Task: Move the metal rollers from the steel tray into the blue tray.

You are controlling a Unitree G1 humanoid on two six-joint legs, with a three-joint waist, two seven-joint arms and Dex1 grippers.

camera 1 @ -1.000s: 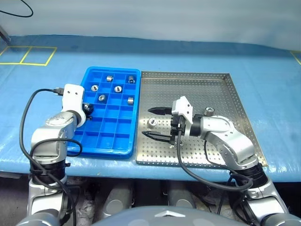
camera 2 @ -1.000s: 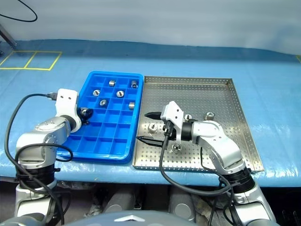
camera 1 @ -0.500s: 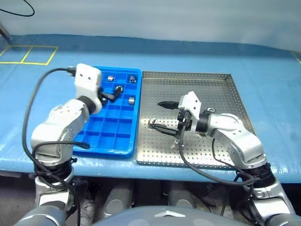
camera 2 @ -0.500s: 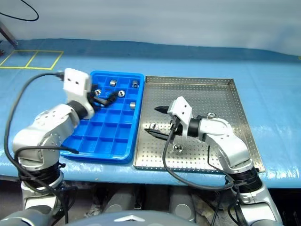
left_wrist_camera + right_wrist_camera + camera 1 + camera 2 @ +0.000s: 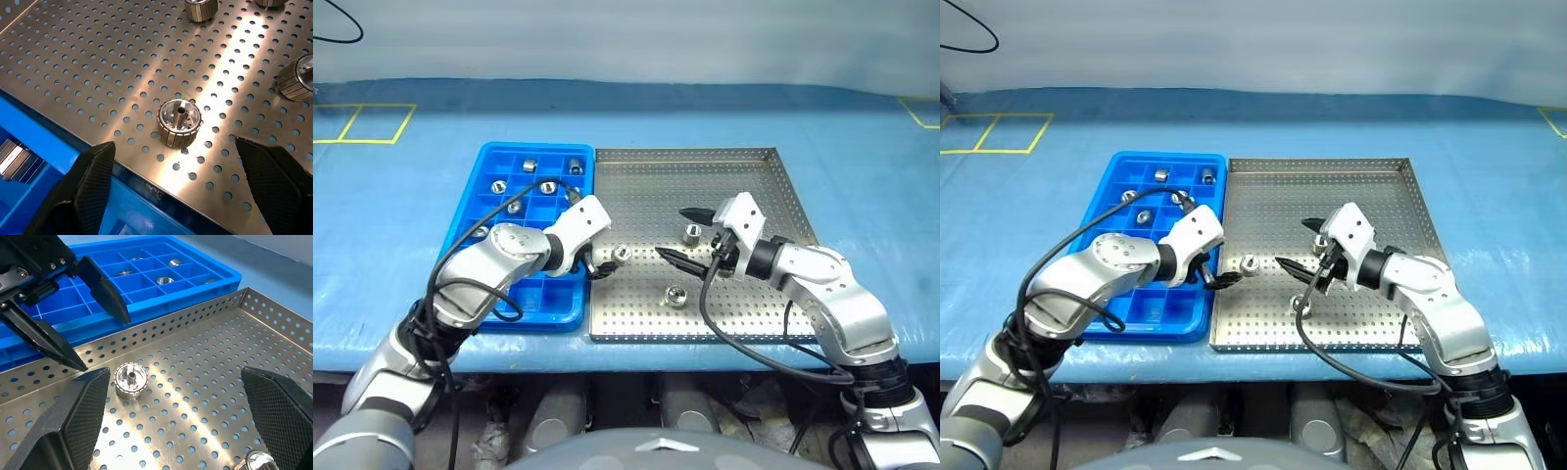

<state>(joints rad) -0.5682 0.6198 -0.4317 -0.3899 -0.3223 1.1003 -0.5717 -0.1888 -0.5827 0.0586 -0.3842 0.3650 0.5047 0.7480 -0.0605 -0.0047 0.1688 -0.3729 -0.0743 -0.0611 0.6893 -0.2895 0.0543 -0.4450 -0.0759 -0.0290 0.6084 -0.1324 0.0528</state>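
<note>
Steel tray [image 5: 744, 166] sits centre-right of the head view on the blue-covered worktop [image 5: 411, 196], w/ the blue tray [image 5: 480, 191] touching its left edge. Four metal rollers [image 5: 622, 253] lie on the steel tray: one near its left rim, one mid-tray higher up [image 5: 691, 233], one lower centre [image 5: 675, 295], one further right. Several more rollers [image 5: 499, 184] sit in the blue tray's upper compartments. Left tool [image 5: 597, 262] hangs over the seam btwn the trays, fingers apart, nothing in them, the left-rim roller just beside its tips. Right tool [image 5: 683, 235] hovers mid steel tray, fingers wide apart, empty, pointing toward frame left.
</note>
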